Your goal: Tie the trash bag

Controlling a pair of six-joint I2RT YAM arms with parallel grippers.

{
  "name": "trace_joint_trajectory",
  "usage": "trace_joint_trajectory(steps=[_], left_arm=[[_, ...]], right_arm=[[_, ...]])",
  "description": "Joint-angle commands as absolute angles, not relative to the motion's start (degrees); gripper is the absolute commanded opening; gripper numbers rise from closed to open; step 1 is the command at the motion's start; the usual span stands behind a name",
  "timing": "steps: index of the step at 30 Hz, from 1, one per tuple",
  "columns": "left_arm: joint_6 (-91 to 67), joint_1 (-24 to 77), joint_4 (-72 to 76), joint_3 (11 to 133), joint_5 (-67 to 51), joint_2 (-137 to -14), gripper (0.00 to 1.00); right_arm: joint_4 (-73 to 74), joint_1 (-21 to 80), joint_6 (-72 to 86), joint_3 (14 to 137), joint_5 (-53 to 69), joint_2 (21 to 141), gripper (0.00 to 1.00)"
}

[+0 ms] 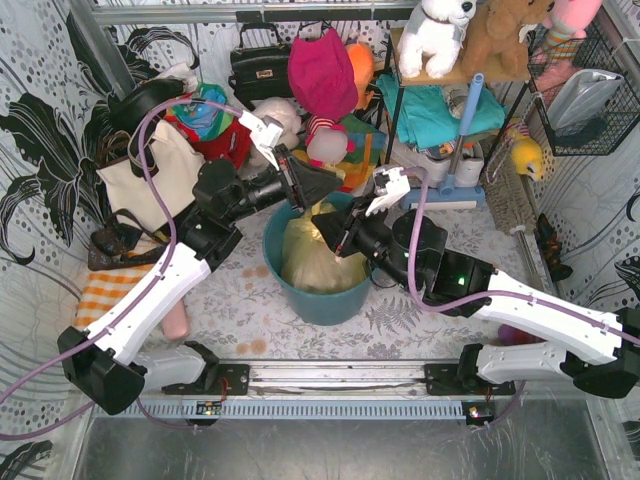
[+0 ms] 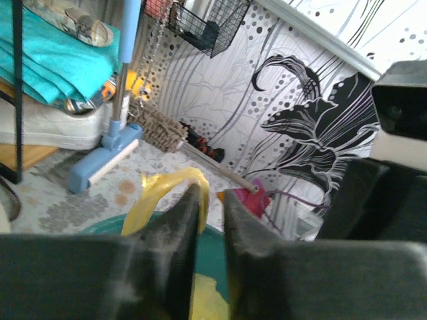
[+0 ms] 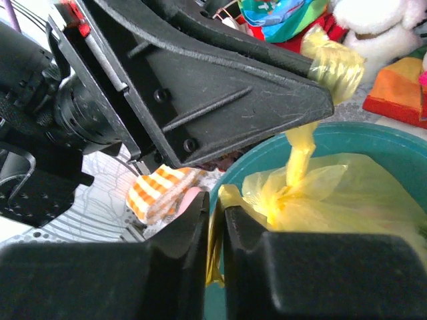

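The trash bag (image 1: 310, 255) is thin yellow plastic and sits inside the round teal bin (image 1: 325, 300). Its mouth is gathered into a knot-like bunch (image 3: 283, 200), and a twisted strip (image 3: 300, 150) rises from there. That strip's end (image 3: 331, 63) wraps over the tip of my left gripper (image 1: 322, 190). In the left wrist view the left gripper (image 2: 211, 195) shows a narrow gap between its fingers, and the yellow strip (image 2: 160, 187) drapes over one fingertip. My right gripper (image 3: 217, 203) is shut on a second yellow strand over the bin.
A cream tote bag (image 1: 150, 175) and an orange-striped cloth (image 1: 105, 285) lie to the left of the bin. Behind it are soft toys, a black handbag (image 1: 260, 65), shelves and a blue mop (image 1: 455, 190). A wire basket (image 1: 585, 90) hangs at the right wall.
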State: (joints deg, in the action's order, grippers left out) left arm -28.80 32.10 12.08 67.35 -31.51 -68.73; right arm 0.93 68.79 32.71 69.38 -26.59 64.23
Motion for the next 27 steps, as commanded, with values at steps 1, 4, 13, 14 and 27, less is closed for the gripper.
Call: trace_joint_trajectory(steps=[1, 4, 13, 14, 27], left_arm=[[-27.9, 31.82, 14.31, 70.92, -30.12, -67.34, 0.37], [-24.51, 31.89, 10.38, 75.66, -29.46, -67.64, 0.55], [-15.48, 31.84, -3.12, 87.61, -12.38, -66.74, 0.72], [-14.7, 31.87, -3.47, 87.27, -10.25, -65.94, 0.73], [-10.13, 31.81, -5.08, 64.62, 30.06, -54.19, 1.0]], right_arm=[[-0.67, 68.66, 33.35, 73.88, -24.96, 64.56, 0.28], [1.98, 68.64, 31.58, 78.72, -23.4, 65.5, 0.49], [7.9, 68.69, 18.66, 90.59, -30.29, 65.91, 0.56], [7.84, 68.59, 16.31, 91.14, -31.86, 66.04, 0.58], [13.2, 43.85, 7.77, 80.42, -40.84, 65.41, 0.92]])
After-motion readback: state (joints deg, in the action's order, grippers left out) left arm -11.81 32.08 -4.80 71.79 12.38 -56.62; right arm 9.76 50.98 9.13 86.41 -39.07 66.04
